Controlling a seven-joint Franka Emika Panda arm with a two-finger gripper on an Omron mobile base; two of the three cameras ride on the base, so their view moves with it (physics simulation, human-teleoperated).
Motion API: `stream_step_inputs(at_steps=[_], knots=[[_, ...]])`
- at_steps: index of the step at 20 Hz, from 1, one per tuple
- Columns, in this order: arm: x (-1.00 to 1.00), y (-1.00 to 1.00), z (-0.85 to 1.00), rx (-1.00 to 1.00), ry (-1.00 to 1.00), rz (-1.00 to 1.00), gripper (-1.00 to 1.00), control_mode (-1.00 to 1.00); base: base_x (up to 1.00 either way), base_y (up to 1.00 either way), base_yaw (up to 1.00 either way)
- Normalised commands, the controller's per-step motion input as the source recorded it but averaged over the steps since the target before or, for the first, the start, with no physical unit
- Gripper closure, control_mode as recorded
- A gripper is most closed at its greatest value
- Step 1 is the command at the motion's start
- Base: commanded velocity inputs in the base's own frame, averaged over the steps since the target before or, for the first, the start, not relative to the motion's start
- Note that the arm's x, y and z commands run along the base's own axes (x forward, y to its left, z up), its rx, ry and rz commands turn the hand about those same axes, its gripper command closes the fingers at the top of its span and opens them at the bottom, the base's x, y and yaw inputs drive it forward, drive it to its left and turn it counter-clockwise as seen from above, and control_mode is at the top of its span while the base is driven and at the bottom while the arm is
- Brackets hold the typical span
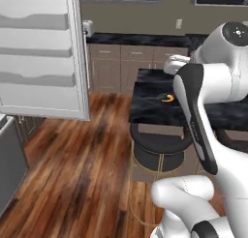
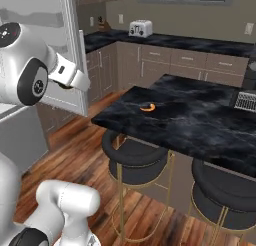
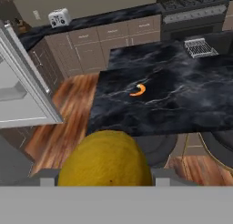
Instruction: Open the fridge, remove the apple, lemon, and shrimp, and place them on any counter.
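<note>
The lemon point(image 3: 105, 158) sits between the two fingers of the gripper point(image 3: 105, 175), large and yellow at the bottom of the hand view; the gripper is clenched on it, a grey finger showing at each side of the fruit. It is carried in the air, above the wooden floor point(image 1: 82, 169) just off the near edge of the desk point(image 3: 182, 104), the island with the black white-veined top.

The shrimp point(image 3: 138, 90) lies on that desk, a small orange crescent, near the left end of the top and somewhat in from its edges; in the right base view the shrimp point(image 2: 148, 108) rests on the dark marble.

Two round dark stools point(image 2: 136, 159) with thin gold legs stand tucked under the near edge of the desk.

The fridge point(image 1: 41, 53) stands open at the left, its door swung out with white shelves on the inside.

Behind, a black-topped wall counter point(image 2: 170, 40) on brown drawer cabinets carries a white toaster point(image 2: 140, 28).
</note>
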Motion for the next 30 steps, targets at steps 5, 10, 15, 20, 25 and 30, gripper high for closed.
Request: stream_step_inputs(at_steps=[5,10,15,20,25,30], knots=[[0.0,0.0,0.0,0.0,0.0,0.0,1.0,1.0,0.61,-0.25,-0.38],[0.0,0.0,0.0,0.0,0.0,0.0,1.0,1.0,0.71,-0.27,-0.21],[0.0,0.0,0.0,0.0,0.0,0.0,1.0,1.0,0.52,-0.28,-0.19],[0.0,0.0,0.0,0.0,0.0,0.0,1.0,1.0,0.51,-0.18,-0.18],[0.12,-0.05,-0.02,0.01,0.02,-0.02,1.0,-1.0,0.44,-0.19,-0.1],[0.66,-0.39,-0.15,0.07,0.08,-0.05,1.0,-1.0,0.0,0.0,0.0]])
